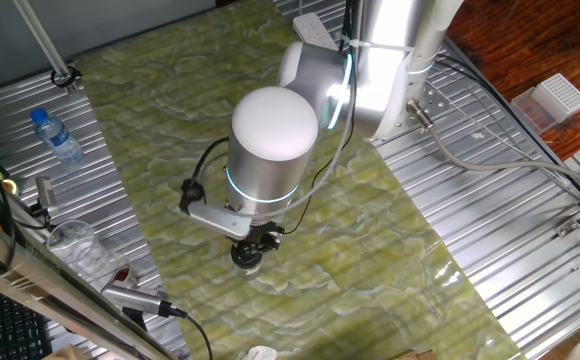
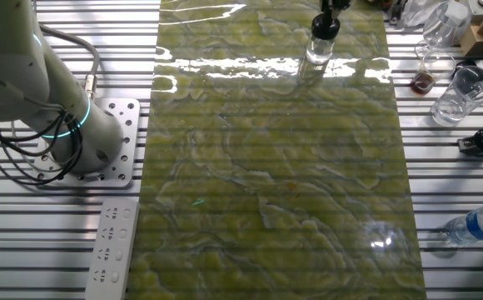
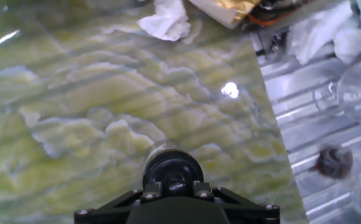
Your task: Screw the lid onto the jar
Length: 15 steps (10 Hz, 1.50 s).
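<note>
A clear blue-capped plastic water bottle (image 1: 57, 138) stands on the ribbed metal at the left edge. Mid-mat, towards the surface's near edge, the small pale see-through jar (image 2: 320, 48) stands upright, its round black lid (image 3: 173, 172) on top. The tool (image 1: 253, 240) sits directly above, fingers seemingly pinching the lid, presumably for twisting; I cannot tell how tightly.

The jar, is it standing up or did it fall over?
Standing up. In the other fixed view the jar stands straight on the green mat, with the black lid on top and the gripper right above.
</note>
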Each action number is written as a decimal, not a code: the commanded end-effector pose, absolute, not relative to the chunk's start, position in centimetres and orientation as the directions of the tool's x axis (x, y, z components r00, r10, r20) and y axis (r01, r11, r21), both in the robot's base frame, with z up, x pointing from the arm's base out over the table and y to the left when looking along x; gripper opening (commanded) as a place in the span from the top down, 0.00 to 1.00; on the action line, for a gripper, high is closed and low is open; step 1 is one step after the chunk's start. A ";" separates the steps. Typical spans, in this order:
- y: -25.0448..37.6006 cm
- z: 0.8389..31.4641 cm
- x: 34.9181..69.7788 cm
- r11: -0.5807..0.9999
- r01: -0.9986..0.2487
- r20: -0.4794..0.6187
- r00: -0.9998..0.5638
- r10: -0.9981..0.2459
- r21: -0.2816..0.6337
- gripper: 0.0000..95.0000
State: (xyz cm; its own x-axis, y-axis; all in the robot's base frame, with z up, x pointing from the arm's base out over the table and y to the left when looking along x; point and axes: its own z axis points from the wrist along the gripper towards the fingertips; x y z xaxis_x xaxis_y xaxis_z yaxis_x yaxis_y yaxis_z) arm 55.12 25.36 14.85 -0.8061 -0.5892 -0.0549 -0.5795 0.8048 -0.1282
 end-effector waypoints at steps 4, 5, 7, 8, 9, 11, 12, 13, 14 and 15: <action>25.3 14.8 55.1 0.992 -0.097 -0.124 -0.987 -0.106 -0.081 1.00; 25.3 14.8 55.1 0.997 -0.023 -0.131 -0.991 -0.033 -0.075 1.00; 25.3 14.8 55.1 0.994 0.097 -0.139 -0.986 0.089 -0.053 1.00; 25.3 14.8 55.1 0.985 0.171 -0.141 -0.976 0.165 -0.035 1.00; 25.3 14.8 55.1 0.970 0.243 -0.140 -0.961 0.238 -0.018 1.00; 25.2 14.6 54.8 0.968 0.252 -0.135 -0.960 0.247 -0.019 1.00; 25.0 14.3 54.3 0.968 0.252 -0.140 -0.959 0.247 -0.019 1.00; 24.9 14.2 54.2 0.971 0.237 -0.145 -0.962 0.232 -0.020 1.00; 24.9 14.3 54.2 0.977 0.211 -0.147 -0.968 0.205 -0.029 1.00; 24.9 14.4 54.2 0.983 0.179 -0.145 -0.974 0.172 -0.034 1.00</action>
